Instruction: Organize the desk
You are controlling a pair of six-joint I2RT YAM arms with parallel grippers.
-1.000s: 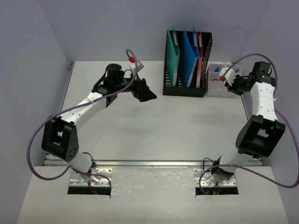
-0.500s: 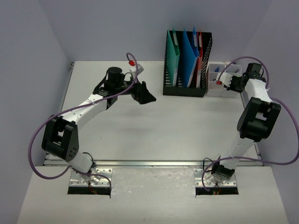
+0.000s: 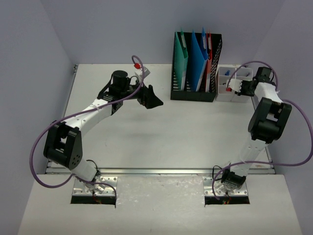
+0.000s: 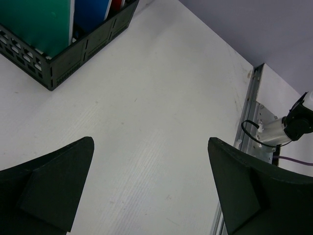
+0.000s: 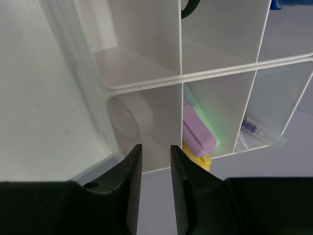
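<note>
Your left gripper (image 4: 150, 142) hangs over a bare stretch of the desk (image 3: 186, 127), just left of the black file holder (image 3: 193, 94), with its fingers spread wide and empty. Its arm reaches forward with the elbow bent, seemingly parked out of the way. On the right, the arm folds up steeply to tip the right gripper (image 5: 155, 152) down over the clear compartment box (image 5: 220, 73) at the desk's far right corner, fingers a narrow gap apart with nothing between them, probably because small items get sorted there.
</note>
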